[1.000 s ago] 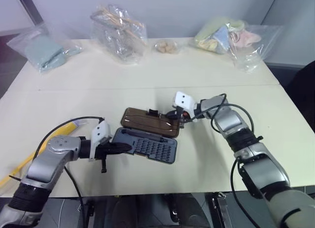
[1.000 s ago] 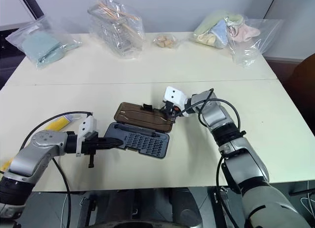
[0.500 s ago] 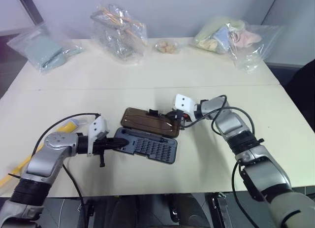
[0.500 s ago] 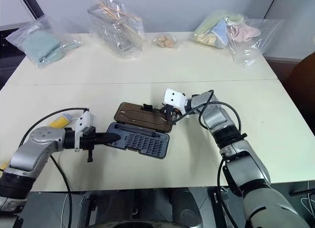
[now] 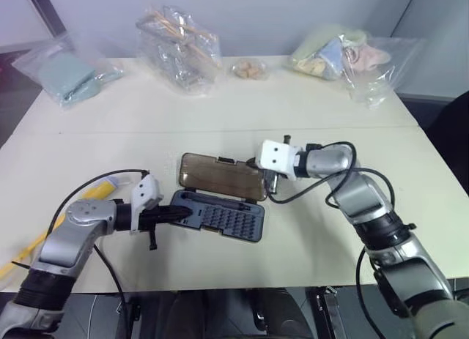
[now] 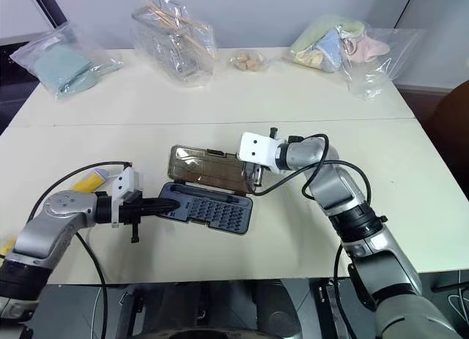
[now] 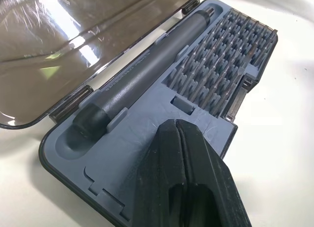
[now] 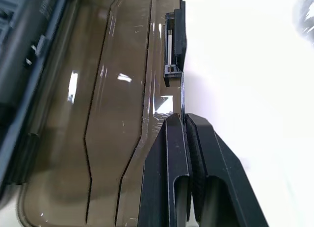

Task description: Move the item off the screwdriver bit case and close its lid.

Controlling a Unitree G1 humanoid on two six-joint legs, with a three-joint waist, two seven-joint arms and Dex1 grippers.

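- on the pale desk [image 5: 308, 229], the screwdriver bit case [image 5: 220, 216] lies open, lid [image 5: 222, 176] half-raised on the closed right gripper [image 8: 184, 121].
- left gripper [image 7: 177, 126], fingers together, pins the tray; the item [image 5: 88, 195] lies beside it.
- risk: the lid slips off the fingertips and drops back.

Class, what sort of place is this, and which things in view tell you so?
Probably a lab or test room: a plain cream table against a bare wall, an open screwdriver bit case in front, and clear plastic bags of assorted items lined along the back.
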